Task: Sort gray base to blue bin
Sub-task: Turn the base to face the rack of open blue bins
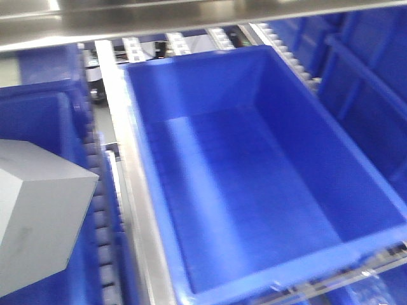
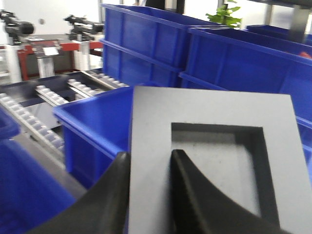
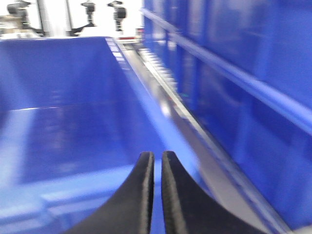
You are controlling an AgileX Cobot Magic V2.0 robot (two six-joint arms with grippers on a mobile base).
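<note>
- Carriage is the step: left gripper (image 2: 151, 156) clamps a wall of the gray base (image 2: 156, 112) (one finger in its recess), left of the blue bin (image 1: 254, 190).
- Right gripper (image 3: 157, 155) sits closed on nothing.
- Next likely needs a shift right over the bin, then release.

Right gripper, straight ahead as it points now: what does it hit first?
Probably the inside of the blue bin. The right gripper, jaws shut with nothing between them, points into it; whether floor or far wall comes first is unclear.
</note>
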